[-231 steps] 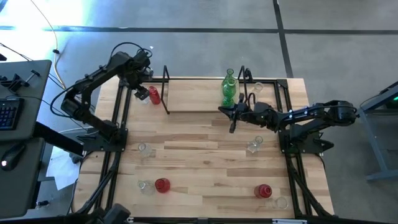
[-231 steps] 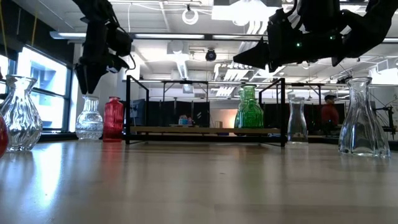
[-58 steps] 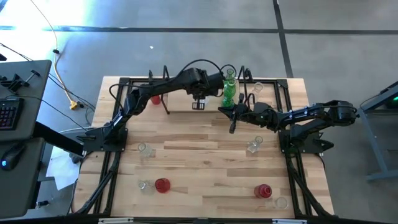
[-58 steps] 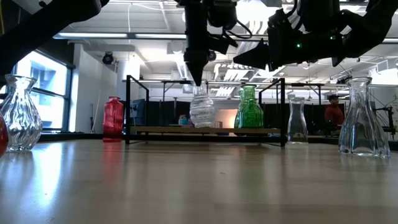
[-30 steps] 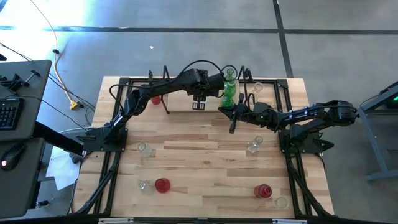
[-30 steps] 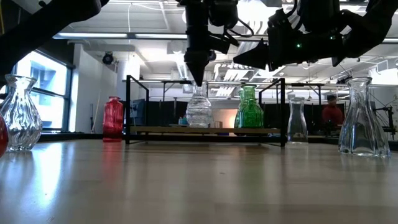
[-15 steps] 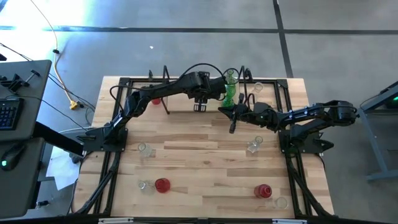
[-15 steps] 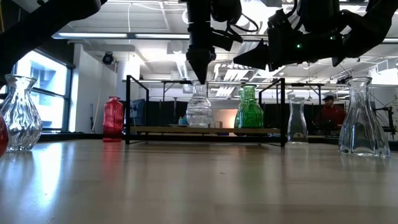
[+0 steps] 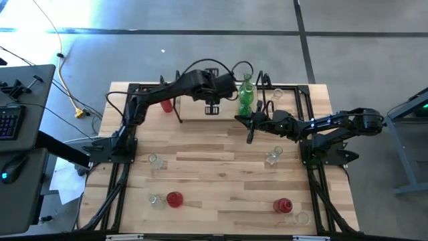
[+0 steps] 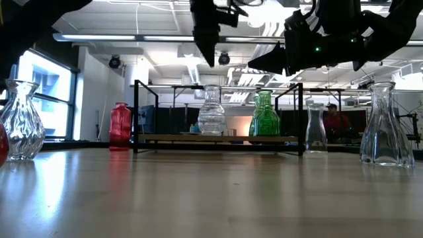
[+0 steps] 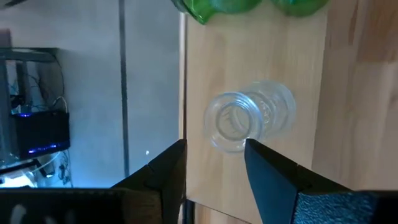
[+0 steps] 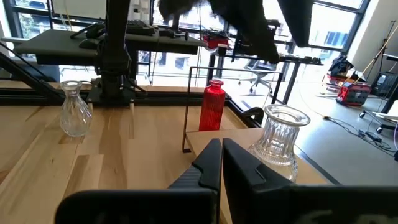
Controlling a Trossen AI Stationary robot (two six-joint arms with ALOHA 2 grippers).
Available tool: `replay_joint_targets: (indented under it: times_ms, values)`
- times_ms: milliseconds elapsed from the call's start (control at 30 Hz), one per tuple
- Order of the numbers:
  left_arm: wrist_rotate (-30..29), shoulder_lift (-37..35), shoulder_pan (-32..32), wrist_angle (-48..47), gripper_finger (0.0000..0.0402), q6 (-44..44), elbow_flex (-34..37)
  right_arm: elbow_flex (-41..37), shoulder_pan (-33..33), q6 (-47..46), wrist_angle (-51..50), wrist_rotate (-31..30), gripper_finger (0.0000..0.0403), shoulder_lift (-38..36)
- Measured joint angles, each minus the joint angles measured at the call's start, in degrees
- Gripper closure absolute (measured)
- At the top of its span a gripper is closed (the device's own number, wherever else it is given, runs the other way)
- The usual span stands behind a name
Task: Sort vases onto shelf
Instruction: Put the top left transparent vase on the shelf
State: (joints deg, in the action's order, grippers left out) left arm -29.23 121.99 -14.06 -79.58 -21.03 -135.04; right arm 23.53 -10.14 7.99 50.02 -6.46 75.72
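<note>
The shelf (image 9: 197, 102) lies at the table's far edge. On it a clear vase (image 10: 211, 112) stands upright on its base, with a green vase (image 10: 264, 114) to its right. My left gripper (image 10: 209, 61) hangs open just above the clear vase's mouth (image 11: 233, 122); its fingers stand apart beside the rim and touch nothing. A red vase (image 10: 120, 125) stands on the table beside the shelf's left frame. My right gripper (image 9: 249, 138) hovers shut and level near the shelf's right end, holding nothing.
Loose vases stand about the table: clear ones (image 9: 154, 160), (image 9: 271, 158), (image 9: 153, 199), (image 9: 302, 217), red ones (image 9: 174, 199), (image 9: 283, 205). Another clear vase (image 9: 277, 94) stands beyond the shelf's right wire frame (image 9: 264, 90). The middle of the table is bare wood.
My left gripper has moved the clear vase from the table to the shelf and now hangs clear above its mouth. The vase now stands upright on the shelf.
</note>
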Motion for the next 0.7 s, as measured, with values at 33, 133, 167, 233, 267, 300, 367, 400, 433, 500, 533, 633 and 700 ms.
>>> replay_joint_targets:
  times_ms: [33,133,167,233,267,300,367,400,433,500,533,633,700]
  values:
    - [0.7,-0.9,0.0,-0.4,0.0257,1.0,0.0,0.0,0.0,0.0,0.0,0.0,0.0402,0.0]
    - [4.2,-3.9,0.0,-1.8,0.0274,4.5,0.0,0.0,0.0,0.0,0.0,0.0,0.0402,0.0]
    - [5.2,-4.9,0.0,-2.4,0.0281,5.7,0.0,0.0,0.0,0.0,0.0,0.0,0.0402,0.0]
    - [6.9,-6.6,0.0,-2.9,0.0298,8.3,0.0,0.0,0.0,-0.2,0.0,0.0,0.0402,0.0]
    - [7.8,-7.4,0.1,-3.3,0.0308,9.7,0.0,0.0,0.0,-0.2,0.0,0.0,0.0402,0.0]
    - [8.9,-8.2,0.2,-3.5,0.0319,11.0,0.2,0.0,0.0,-0.2,0.0,0.0,0.0402,0.0]
    - [10.9,-9.9,0.8,-3.0,0.0342,12.4,1.7,0.0,0.0,-0.2,0.0,0.0,0.0402,0.0]
    - [11.2,-10.7,1.2,-2.6,0.0353,12.8,3.0,0.0,0.0,-0.2,-0.1,0.0,0.0402,0.0]
    - [11.2,-11.6,1.6,-1.8,0.0365,13.1,4.9,0.0,0.0,-0.2,-0.3,0.0,0.0402,0.0]
    - [11.2,-13.7,2.3,1.4,0.0387,13.7,9.8,0.0,0.0,-0.2,-0.7,0.0,0.0402,0.0]
    - [11.2,-14.9,2.7,3.8,0.0394,14.1,12.7,0.0,0.0,-0.2,-0.9,0.0,0.0402,0.0]
    - [12.7,-19.5,3.3,13.3,0.0396,15.7,23.3,0.0,0.0,-0.5,-1.1,0.0,0.0402,0.0]
    - [16.3,-23.0,3.4,22.2,0.0396,17.7,31.4,0.0,0.0,-0.6,-1.3,0.0,0.0402,0.0]
